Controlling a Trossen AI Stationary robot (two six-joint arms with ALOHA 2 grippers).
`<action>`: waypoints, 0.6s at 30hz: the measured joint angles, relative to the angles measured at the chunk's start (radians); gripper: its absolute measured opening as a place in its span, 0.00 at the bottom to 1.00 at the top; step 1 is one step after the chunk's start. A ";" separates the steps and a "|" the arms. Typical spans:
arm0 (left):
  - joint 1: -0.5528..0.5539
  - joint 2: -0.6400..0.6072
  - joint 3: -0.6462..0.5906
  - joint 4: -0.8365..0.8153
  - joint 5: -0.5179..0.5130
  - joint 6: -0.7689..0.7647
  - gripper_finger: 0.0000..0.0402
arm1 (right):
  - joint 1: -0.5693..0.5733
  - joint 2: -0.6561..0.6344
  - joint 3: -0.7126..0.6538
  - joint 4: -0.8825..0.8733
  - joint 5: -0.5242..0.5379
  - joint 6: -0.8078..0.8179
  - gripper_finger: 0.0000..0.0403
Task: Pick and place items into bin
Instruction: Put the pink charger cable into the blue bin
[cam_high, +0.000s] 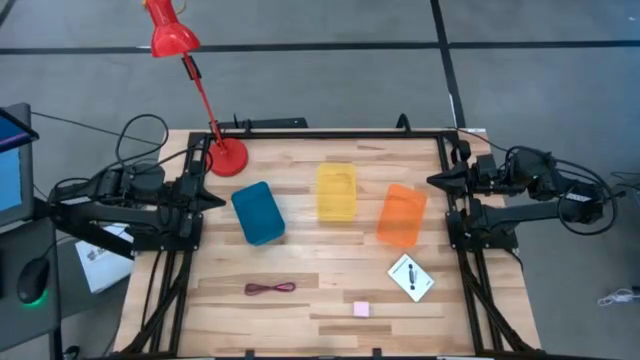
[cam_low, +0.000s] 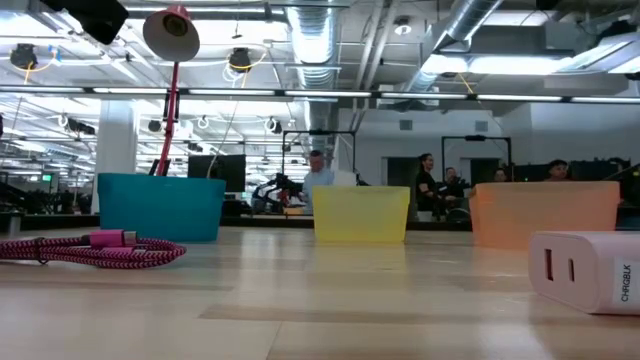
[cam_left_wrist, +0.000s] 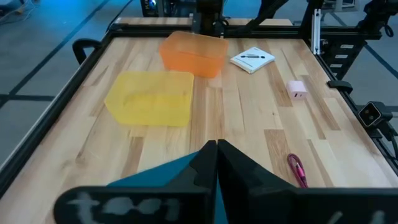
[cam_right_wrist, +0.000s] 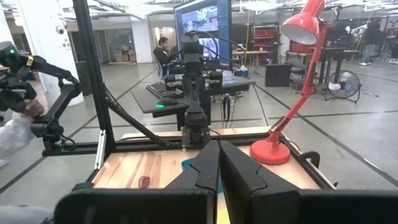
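Note:
The thin dark red looped cord (cam_high: 270, 288) lies flat near the table's near edge, also seen in the low view (cam_low: 90, 249) and the left wrist view (cam_left_wrist: 296, 169). The tiny pale pink cube (cam_high: 361, 309) sits to its right (cam_left_wrist: 296, 89); in the low view it is the pale block with two slots (cam_low: 590, 268). The white square card with a black mark (cam_high: 411, 277) lies flat by the orange bin (cam_left_wrist: 252, 60). My left gripper (cam_high: 215, 197) (cam_left_wrist: 216, 146) waits shut at the table's left edge, just left of the blue bin. My right gripper (cam_high: 432, 180) (cam_right_wrist: 219, 146) waits shut at the right edge.
Three open bins stand in a row across the table's middle: blue (cam_high: 258, 212), yellow (cam_high: 336, 192), orange (cam_high: 402, 214). A red desk lamp (cam_high: 226, 158) stands at the far left corner. A black frame rims the table (cam_high: 330, 132). People sit in the room beyond.

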 joint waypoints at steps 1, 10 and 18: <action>0.000 0.000 0.000 0.015 -0.004 0.002 0.00 | 0.000 0.000 0.000 0.000 0.000 0.000 0.02; 0.000 0.000 0.000 0.223 -0.022 -0.141 0.00 | 0.000 0.000 0.000 0.000 0.000 0.000 0.02; 0.000 0.004 -0.114 0.459 0.039 -0.165 0.00 | 0.000 0.000 0.000 0.001 0.000 0.000 0.02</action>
